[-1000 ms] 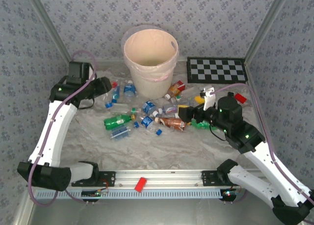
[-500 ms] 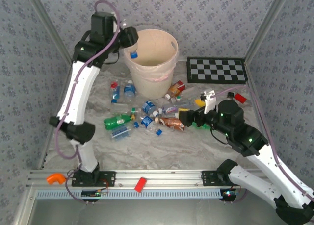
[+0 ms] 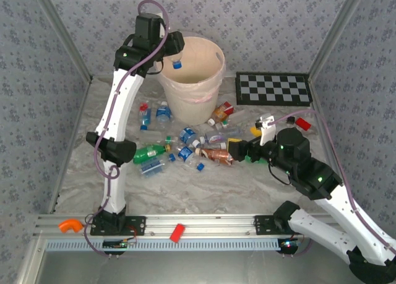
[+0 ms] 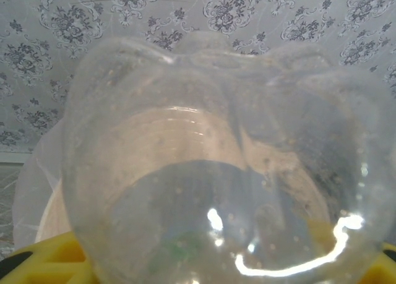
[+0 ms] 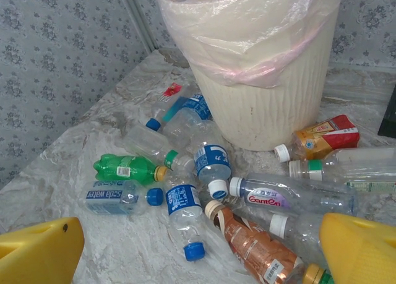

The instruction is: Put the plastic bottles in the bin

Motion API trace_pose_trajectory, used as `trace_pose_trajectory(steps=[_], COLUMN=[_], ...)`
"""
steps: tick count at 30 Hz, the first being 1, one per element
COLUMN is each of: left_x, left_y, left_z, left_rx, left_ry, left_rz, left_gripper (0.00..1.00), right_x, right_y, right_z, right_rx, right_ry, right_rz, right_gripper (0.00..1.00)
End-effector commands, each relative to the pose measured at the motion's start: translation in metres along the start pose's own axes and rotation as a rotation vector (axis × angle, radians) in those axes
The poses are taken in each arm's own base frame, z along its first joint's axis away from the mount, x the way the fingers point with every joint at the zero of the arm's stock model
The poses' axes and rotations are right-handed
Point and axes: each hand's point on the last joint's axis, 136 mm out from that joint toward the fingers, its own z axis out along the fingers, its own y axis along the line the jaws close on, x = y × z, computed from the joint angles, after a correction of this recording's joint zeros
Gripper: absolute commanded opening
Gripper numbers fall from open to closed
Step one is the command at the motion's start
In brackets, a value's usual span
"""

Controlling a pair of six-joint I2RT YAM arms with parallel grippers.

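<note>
**Left.** My left gripper (image 3: pixel 173 49) is clenched on a clear crushed plastic bottle (image 4: pixel 216 160). Its blue cap (image 3: pixel 177 64) hangs just inside the rim, at 10 o'clock of the round pale peach-cream plastic bin (image 3: pixel 185 104).

Risk: I am near the edge, not over the centre. Let go here and the bottle may clip the rim, snag the clear liner (image 5: pixel 247 30), or tip out onto the table. Slick crushed plastic could also slip early.

**Right.** My right gripper (image 3: pixel 237 149) has its fingers spread with nothing between them, high at 3 o'clock of the loose pile. A copper-brown labelled bottle (image 5: pixel 257 250) lies below it, and a green plastic bottle (image 3: pixel 147 152) sits at the pile's 9 o'clock. A careless sweep would scatter them.

**Room.**
- The bin mouth is open toward 3 o'clock.
- The patterned back wall (image 3: pixel 247 18) is close at 12.
- The bare marbled table (image 3: pixel 204 188) lies at 6.
</note>
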Motion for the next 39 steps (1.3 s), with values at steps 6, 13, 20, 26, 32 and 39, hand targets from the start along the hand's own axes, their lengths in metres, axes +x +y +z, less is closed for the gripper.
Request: trace_pose_trajectory(steps=[6, 13, 20, 26, 32, 39], left_x=[-0.013, -0.007, 0.026, 0.063, 0.11, 0.175], left_y=[-0.009, -0.01, -0.025, -0.039, -0.027, 0.019], left_z=[-0.018, -0.029, -0.046, -0.067, -0.09, -0.121], left_rx=[0.015, 0.014, 0.035, 0.088, 0.14, 0.09], left_ry=[-0.041, -0.01, 0.092, 0.179, 0.236, 0.307], left_rz=[0.032, 0.04, 0.086, 0.122, 0.053, 0.013], left_gripper=[0.93, 1.0, 1.0, 1.0, 1.0, 1.0], right_x=[-0.008, -0.003, 0.017, 0.037, 0.062, 0.099], right_y=[0.001, -0.01, -0.023, -0.036, -0.038, -0.023], right_z=[-0.004, 0.002, 0.017, 0.03, 0.052, 0.094], right_rx=[0.008, 0.071, 0.132, 0.192, 0.201, 0.14], right_ry=[-0.021, -0.011, 0.053, 0.103, 0.204, 0.367], right_rz=[0.002, 0.026, 0.079, 0.124, 0.122, 0.081], right_gripper=[1.0, 1.0, 1.0, 1.0, 1.0, 0.95])
